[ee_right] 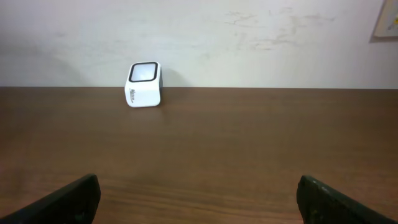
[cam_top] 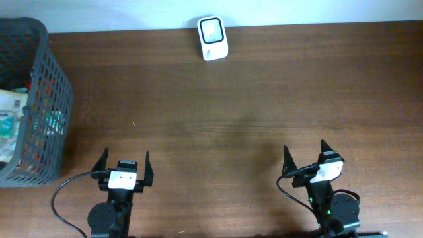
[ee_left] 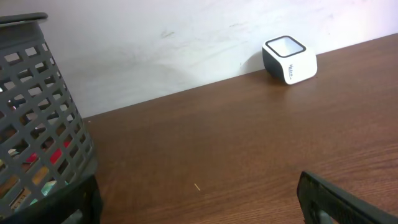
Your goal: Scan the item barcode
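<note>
A white barcode scanner [cam_top: 213, 38] with a dark window stands at the table's far edge by the wall; it also shows as the scanner [ee_left: 289, 59] in the left wrist view and the scanner [ee_right: 144, 84] in the right wrist view. Packaged items [cam_top: 8, 116] lie in a dark grey mesh basket [cam_top: 46, 112] at the far left; none is held. My left gripper [cam_top: 123, 160] is open near the front edge, nothing between its fingers. My right gripper [cam_top: 306, 151] is open too, at the front right, empty.
The basket [ee_left: 37, 124] stands close to the left of my left gripper. A pale wall [ee_right: 249, 37] runs behind the brown wooden table [cam_top: 231, 112]. Black cables [cam_top: 63, 198] trail beside the arm bases at the front.
</note>
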`<move>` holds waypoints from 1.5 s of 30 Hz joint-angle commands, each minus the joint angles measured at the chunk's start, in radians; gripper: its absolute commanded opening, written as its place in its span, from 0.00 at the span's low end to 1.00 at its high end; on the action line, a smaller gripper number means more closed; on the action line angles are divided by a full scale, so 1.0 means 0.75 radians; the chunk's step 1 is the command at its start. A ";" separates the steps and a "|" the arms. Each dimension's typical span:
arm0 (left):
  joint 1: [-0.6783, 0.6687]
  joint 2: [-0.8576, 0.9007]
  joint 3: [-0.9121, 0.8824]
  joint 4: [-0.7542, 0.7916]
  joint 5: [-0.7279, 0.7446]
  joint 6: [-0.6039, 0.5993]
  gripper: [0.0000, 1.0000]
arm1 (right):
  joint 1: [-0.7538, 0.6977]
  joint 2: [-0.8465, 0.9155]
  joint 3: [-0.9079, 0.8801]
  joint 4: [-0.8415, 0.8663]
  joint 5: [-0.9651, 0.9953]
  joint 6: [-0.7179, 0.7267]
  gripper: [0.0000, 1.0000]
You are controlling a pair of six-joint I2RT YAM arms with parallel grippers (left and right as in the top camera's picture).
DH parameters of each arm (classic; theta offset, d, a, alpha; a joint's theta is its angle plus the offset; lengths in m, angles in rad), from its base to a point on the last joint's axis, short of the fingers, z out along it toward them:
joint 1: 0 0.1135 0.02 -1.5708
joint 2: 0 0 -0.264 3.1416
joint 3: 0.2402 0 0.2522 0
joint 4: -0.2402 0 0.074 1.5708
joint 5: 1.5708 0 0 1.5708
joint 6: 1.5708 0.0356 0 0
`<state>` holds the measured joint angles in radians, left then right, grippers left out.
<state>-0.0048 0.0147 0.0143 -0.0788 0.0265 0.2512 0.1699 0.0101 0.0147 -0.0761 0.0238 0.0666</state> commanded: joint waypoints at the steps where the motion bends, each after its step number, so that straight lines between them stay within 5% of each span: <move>1: -0.005 -0.011 -0.007 -0.002 0.014 -0.001 0.99 | 0.009 -0.009 -0.012 0.002 -0.003 -0.010 0.99; 6: -0.005 0.034 0.091 -0.008 0.015 -0.075 0.99 | 0.009 -0.009 -0.012 0.002 -0.003 -0.010 0.99; 12: -0.005 0.638 0.718 -0.154 0.123 -0.145 0.99 | 0.009 -0.009 -0.012 0.002 -0.003 -0.010 0.99; 15: -0.005 0.993 1.163 -0.444 0.184 -0.211 0.99 | 0.009 -0.009 -0.012 0.002 -0.003 -0.010 0.99; 20: -0.005 1.686 2.193 -1.331 0.190 -0.215 0.99 | 0.009 -0.009 -0.012 0.002 -0.003 -0.010 0.99; 22: -0.005 1.820 2.388 -1.493 0.190 -0.214 0.99 | 0.009 -0.009 -0.012 0.002 -0.003 -0.010 0.99; 28: 0.060 1.995 2.484 -1.392 0.043 -0.327 0.99 | 0.009 -0.009 -0.012 0.002 -0.003 -0.010 0.99; 32: 0.461 1.995 2.710 -1.344 -0.093 -0.362 0.99 | 0.009 -0.009 -0.012 0.002 -0.003 -0.010 0.99; 38: 0.844 2.203 2.633 -1.350 -0.232 -0.394 0.98 | 0.009 -0.009 -0.012 0.002 -0.003 -0.010 0.99; 41: 0.866 2.379 2.603 -1.342 -0.242 -0.217 0.98 | 0.009 -0.009 -0.012 0.002 -0.003 -0.010 0.99; 42: 0.866 2.463 2.599 -1.342 -0.244 -0.076 0.86 | 0.009 -0.009 -0.012 0.002 -0.003 -0.010 0.99; 45: 0.866 2.620 2.599 -1.341 -0.305 -0.013 0.84 | 0.009 -0.009 -0.012 0.002 -0.003 -0.010 0.99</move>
<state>0.6384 1.9194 1.9663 -1.0863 -0.1623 0.1795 0.1719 0.0101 0.0135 -0.0742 0.0238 0.0669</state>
